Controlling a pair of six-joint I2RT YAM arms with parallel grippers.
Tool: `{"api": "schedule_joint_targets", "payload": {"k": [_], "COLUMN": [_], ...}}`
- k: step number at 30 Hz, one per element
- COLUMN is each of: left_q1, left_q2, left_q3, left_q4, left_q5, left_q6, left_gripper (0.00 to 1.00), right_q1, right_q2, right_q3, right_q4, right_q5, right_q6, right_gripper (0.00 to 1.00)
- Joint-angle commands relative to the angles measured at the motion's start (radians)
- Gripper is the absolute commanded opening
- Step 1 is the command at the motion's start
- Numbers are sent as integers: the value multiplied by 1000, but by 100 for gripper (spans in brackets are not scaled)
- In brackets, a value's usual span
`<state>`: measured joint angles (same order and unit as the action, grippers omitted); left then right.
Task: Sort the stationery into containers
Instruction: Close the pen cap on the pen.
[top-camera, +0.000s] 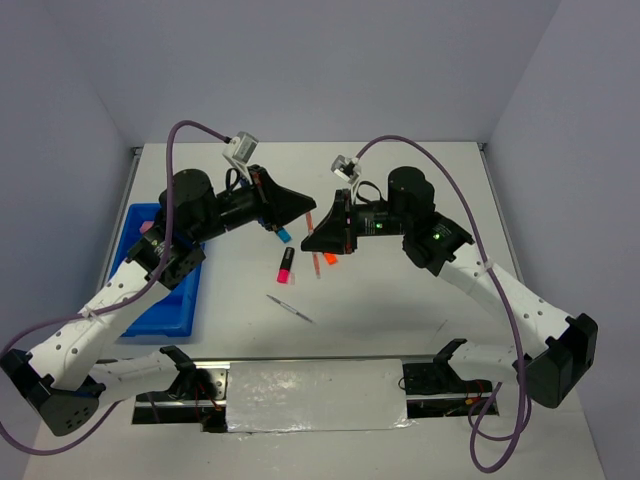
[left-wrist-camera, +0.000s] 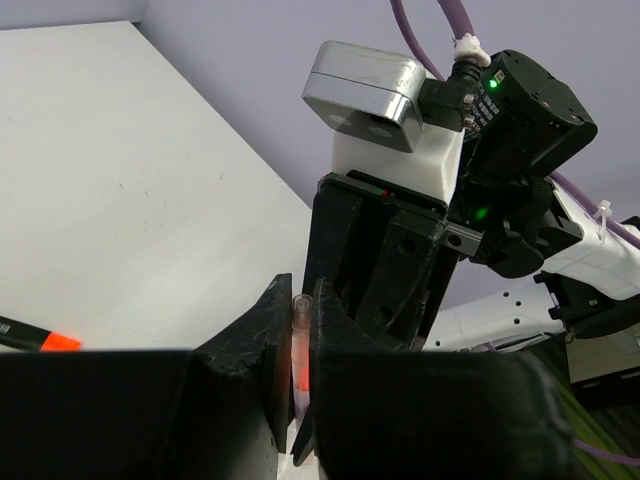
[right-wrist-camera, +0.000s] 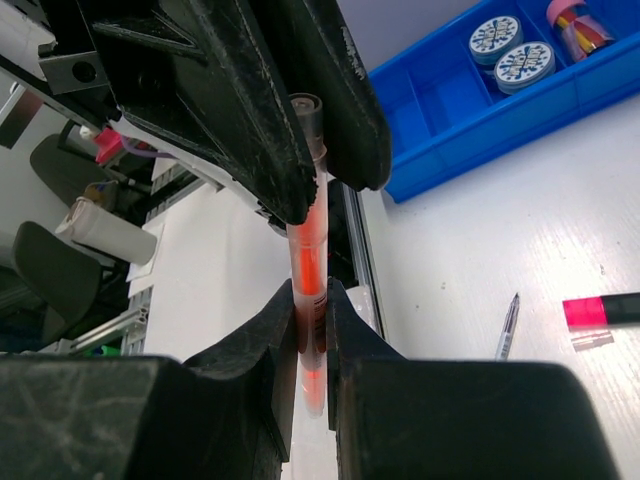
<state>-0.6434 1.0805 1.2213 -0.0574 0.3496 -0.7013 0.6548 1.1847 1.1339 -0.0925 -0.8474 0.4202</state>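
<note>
now the left pincer (left-wrist-camera: 300, 325) is grasping the far end of a thin orange pen (right-wrist-camera: 309, 248), and the right pincer (right-wrist-camera: 312, 312) is clenching that pen just beside it.

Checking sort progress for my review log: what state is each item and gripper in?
left gripper: shut on orange pen.
right gripper: shut on orange pen.
orange pen: clamped by both grippers.
rolls: flat in the tray.
pink cylinder: in the tray.
thin pen: loose on the table.
pink highlighter: lying on the table.
blue highlighter: lying on the table.
orange highlighter: lying on the table.
</note>
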Motion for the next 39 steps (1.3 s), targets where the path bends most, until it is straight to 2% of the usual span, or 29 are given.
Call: {"api": "schedule_joint_targets", "payload": {"k": [1, 5, 9, 12, 15, 19, 21, 22, 25, 27, 28, 29, 30, 32, 36, 39], "left_q1": [5, 5, -21, -65, -137, -187, -183, -173, -144, -108, -102, -87, -82, -67, -59, -56], "left_q2": [-7, 2, 1, -27, -30, -43, -65, -67, -53, -42, -41, -39, -39, -34, -18, -14], "left_q3": [10, 10, -43, -152, -197, -218, -192, -169, -57, 16, 35, 50, 67, 81, 84, 58], "left_q4": [37, 27, 7, 53, 105, 108, 73, -5, -119, -183, -186, -179, -165, -130, -90, -78], "left_q5": [28, 23, 45, 49, 32, -6, -71, -101, -178, -227, -247, -247, -239, -216, -175, -156], "left_q6": [-10, -7, -16, -58, -86, -75, -55, -44, 2, 19, 22, 23, 26, 23, 14, 6], "left_gripper": [0, 0, 0, 0, 0, 0, 0, 0, 2, 26, 52, 61, 65, 69, 67, 59], "right_q1": [8, 0, -99, -118, -122, -129, -129, -123, -83, -40, -28, -11, -4, 0, 2, -1], "right_q2": [0, 1, 114, 208, 300, 363, 349, 327, 256, 211, 169, 150, 133, 93, 59, 43], "right_q3": [61, 98, 352, 524, 682, 790, 755, 730, 588, 450, 405, 329, 296, 235, 196, 191], "right_q4": [17, 34, -3, 2, -15, -41, -45, -49, -91, -101, -73, -67, -64, -64, -70, -59], "right_q5": [14, 66, 53, 63, 76, 79, 85, 61, 48, 67, 65, 73, 79, 91, 90, 74], "right_q6": [-20, -12, -14, 5, 14, 19, 3, -14, -95, -109, -94, -89, -84, -83, -81, -67], "right_gripper": [0, 0, 0, 0, 0, 0, 0, 0, 0, 0, 0, 0, 0, 0, 0, 0]}}
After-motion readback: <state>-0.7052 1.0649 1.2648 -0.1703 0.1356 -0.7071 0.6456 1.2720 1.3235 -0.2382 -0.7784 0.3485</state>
